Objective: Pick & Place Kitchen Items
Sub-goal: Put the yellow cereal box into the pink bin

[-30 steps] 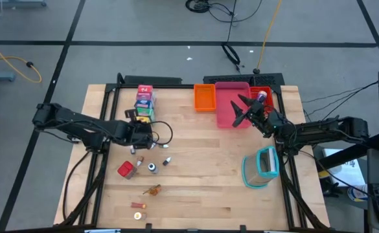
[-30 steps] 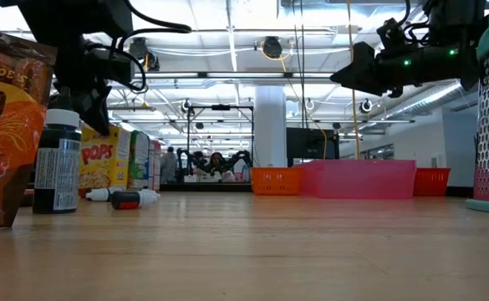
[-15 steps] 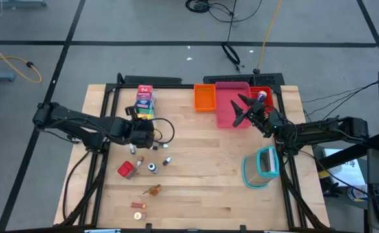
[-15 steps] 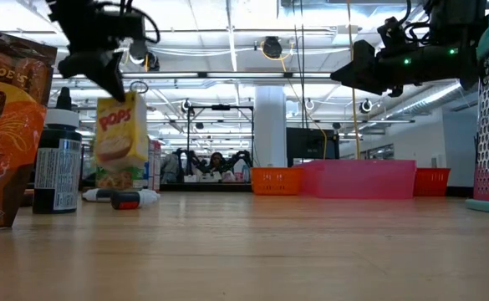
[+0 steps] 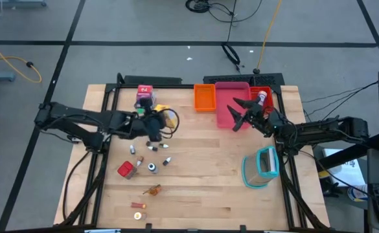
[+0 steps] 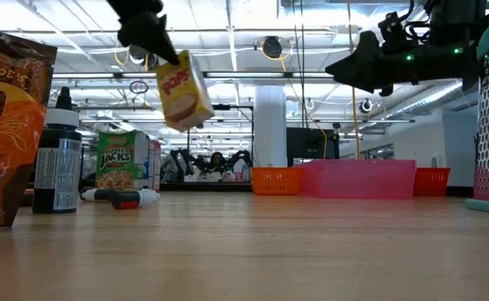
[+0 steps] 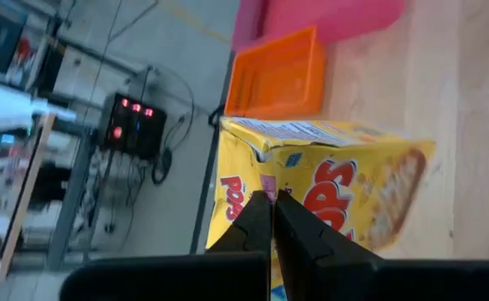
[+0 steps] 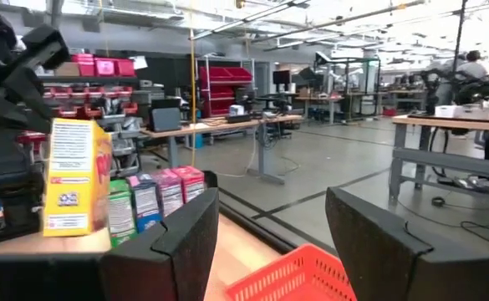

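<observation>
My left gripper (image 5: 157, 121) is shut on a yellow "Pops" carton (image 6: 182, 90), which hangs high above the table's left half. Behind it, a row of cartons (image 5: 144, 98) stands on the table, a green one (image 6: 115, 159) at its near end. Small dark-capped bottles (image 5: 151, 167), a red cube (image 5: 126, 169) and orange-brown bits (image 5: 152, 189) lie nearer the front. My right gripper (image 5: 241, 114) hovers open over the pink tray (image 5: 228, 107), holding nothing. My left gripper pinches the carton's upper end (image 7: 265, 186) between its two shut fingers (image 7: 257, 221), close to the "Pops" print. The fingers slant down from the table's left side. The carton hangs below them, tilted and clear of the table.
An orange tray (image 5: 205, 97) and a red tray (image 5: 262, 92) flank the pink one at the far edge. A teal-rimmed metal grater (image 5: 262, 165) stands at the right. A brown bag (image 6: 2, 125) and a dark bottle (image 6: 58, 167) fill the low view's left.
My left gripper has risen and gone toward the table's right and far edges while tipping up. The yellow carton has left the row where it stood, is lifted clear and now hangs tilted. The green carton behind it has come into view.
</observation>
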